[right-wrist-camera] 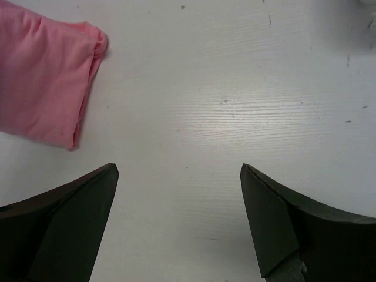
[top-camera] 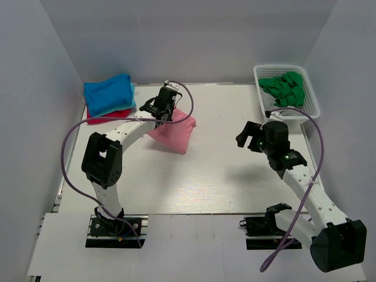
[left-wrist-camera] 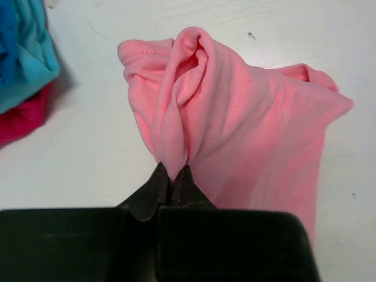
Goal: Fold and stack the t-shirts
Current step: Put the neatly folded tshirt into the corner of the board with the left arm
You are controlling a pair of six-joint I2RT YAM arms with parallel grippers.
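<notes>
Table (top-camera: 211, 182) fills most of the top view, white, boxed in by grey walls (top-camera: 194, 41) at left, back and right. Its middle and near stretch lie bare between the two arms, so there's plenty of room there.

Pink t-shirt (top-camera: 176, 135) is held up left of centre toward the back as a rough folded bundle. Its right-hand edge hangs loose, and its near fold is bunched up into a ridge.

Over in the back left corner is the stack (top-camera: 108, 100): blue t-shirt (top-camera: 108, 91) on top, teal t-shirt (left-wrist-camera: 35, 59) beneath, red t-shirt (top-camera: 108, 116) at the bottom. It sits close to the left wall, with a strip of bare table between it and the pink one.

In the back right corner a white basket (top-camera: 259, 88) is tucked near the right wall, holding crumpled green cloth.

Left gripper (left-wrist-camera: 173, 173) has its fingers pinched tight on that pink ridge. Right gripper (right-wrist-camera: 179, 170) hangs over bare table right of centre, fingers spread wide with nothing between them, and the pink corner lies well off to its left.
</notes>
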